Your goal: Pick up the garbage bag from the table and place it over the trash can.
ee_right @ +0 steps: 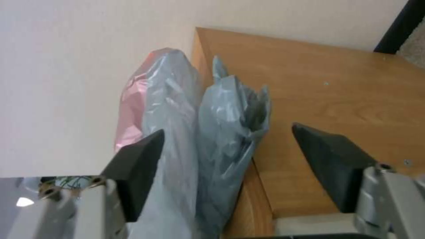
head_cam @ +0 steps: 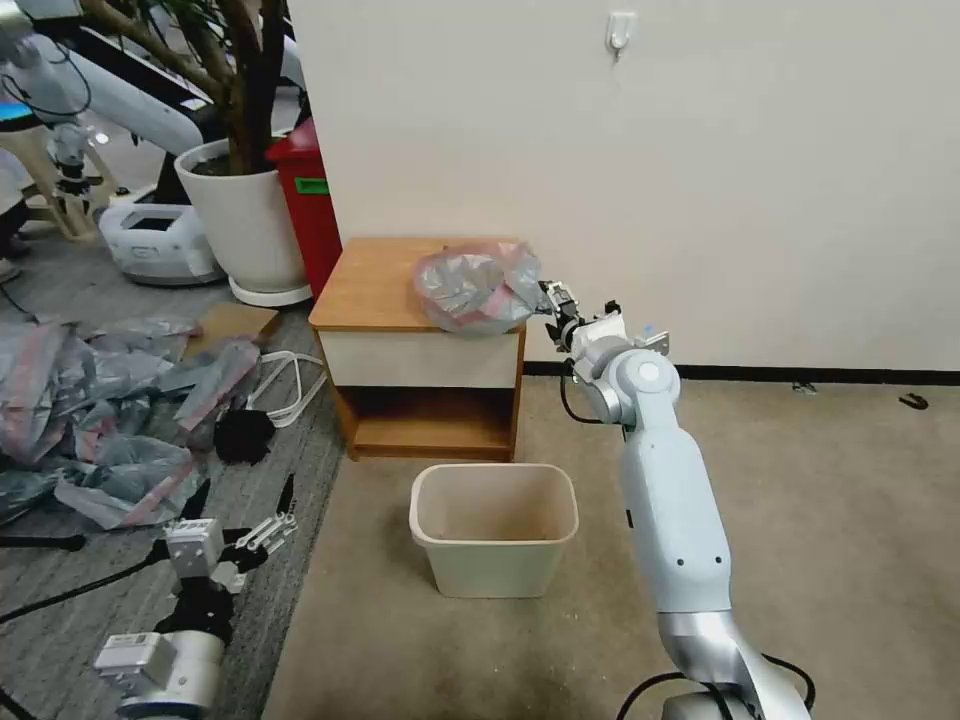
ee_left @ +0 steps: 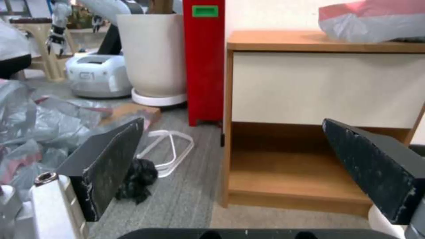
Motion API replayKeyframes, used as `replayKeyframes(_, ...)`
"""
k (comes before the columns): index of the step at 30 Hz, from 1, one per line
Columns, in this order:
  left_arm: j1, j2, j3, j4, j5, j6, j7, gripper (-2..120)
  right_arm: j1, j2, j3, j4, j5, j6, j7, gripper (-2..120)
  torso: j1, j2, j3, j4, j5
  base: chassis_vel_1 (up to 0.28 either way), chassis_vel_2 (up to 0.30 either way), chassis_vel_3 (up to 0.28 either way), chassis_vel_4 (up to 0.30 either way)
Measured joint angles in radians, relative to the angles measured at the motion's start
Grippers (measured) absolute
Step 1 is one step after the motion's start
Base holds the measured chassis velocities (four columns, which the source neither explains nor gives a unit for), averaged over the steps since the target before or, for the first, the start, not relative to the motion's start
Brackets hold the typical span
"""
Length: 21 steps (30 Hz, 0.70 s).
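Far left in the head view: heap of grey-pink bags (head_cam: 90, 420) cut off by the frame edge, crumpled, individual bags hard to separate. Beside it a black lump (head_cam: 243, 435) and a white loop (head_cam: 290, 385) on the floor, unclear what either is. Low on the left, left tool (head_cam: 240, 520) parked above the grey carpet, fingers spread wide, holding nothing. Further back, white plant pot (head_cam: 245, 220) and red bin (head_cam: 308, 200), the bin partly hidden behind the pot and the desk (head_cam: 370, 285).

Middle: garbage bag (head_cam: 475, 288) bunched on the desk's front right corner, pink-red band across its top, lower edge hanging slightly past the desk front. Below, on the beige floor in front of the desk, trash can (head_cam: 495, 530), upright, apart from the desk.

Right: right tool (head_cam: 550, 300) reaching in from the desk's right side, at the bag's edge. In the right wrist view, dark fingers (ee_right: 141, 162) wide apart with bag folds between them, not clamped; contact with the plastic hard to judge.
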Motion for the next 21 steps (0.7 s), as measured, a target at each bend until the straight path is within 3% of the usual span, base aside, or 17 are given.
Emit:
replayKeyframes(6, 0.006, 0.002, -0.009, -0.001, 0.0, -0.001, -0.001, 100, 0.016, 0.0, 0.006, -0.02, -0.005, 0.0, -0.002, 59, 0.0, 0.0, 0.0, 0.0, 0.0, 0.0, 0.0, 0.0, 0.0)
replayKeyframes(21, 0.006, 0.0, -0.008, 0.002, 0.004, -0.002, -0.001, 100, 0.019, 0.0, 0.016, -0.02, -0.005, 0.001, -0.003, 56, 0.0, 0.0, 0.0, 0.0, 0.0, 0.0, 0.0, 0.0, 0.0)
